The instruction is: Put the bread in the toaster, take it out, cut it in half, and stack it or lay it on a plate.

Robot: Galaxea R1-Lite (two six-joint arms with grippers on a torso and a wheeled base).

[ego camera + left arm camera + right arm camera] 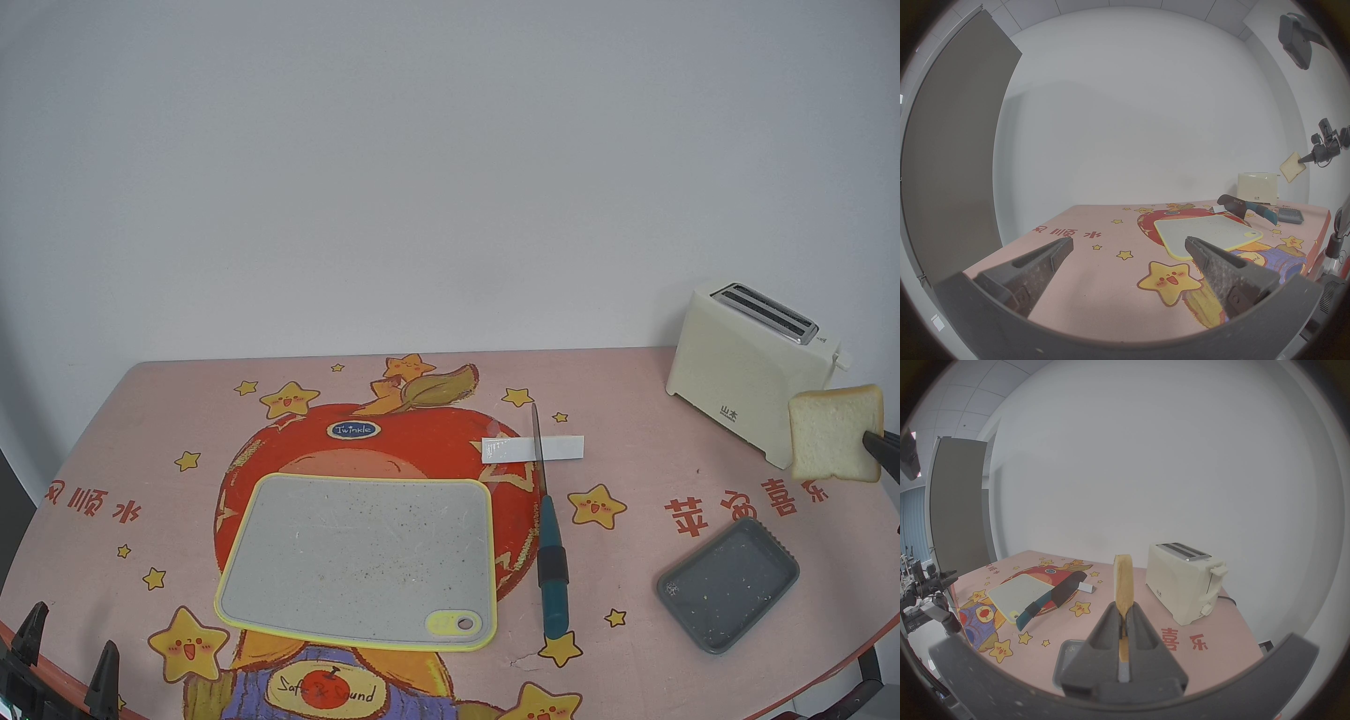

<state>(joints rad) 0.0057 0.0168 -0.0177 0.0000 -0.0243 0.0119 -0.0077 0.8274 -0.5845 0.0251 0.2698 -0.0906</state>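
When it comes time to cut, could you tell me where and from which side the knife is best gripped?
Probably the teal handle of the knife, from straight above, fingers closing across its width. It stands on edge on the table right of the cutting board, handle toward the robot, thin blade pointing away over a white strip; the handle is the thickest, nearest part.

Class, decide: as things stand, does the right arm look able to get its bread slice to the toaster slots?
Probably yes. The right gripper holds the bread in the air beside the toaster, whose slots face up, uncovered, with nothing between them.
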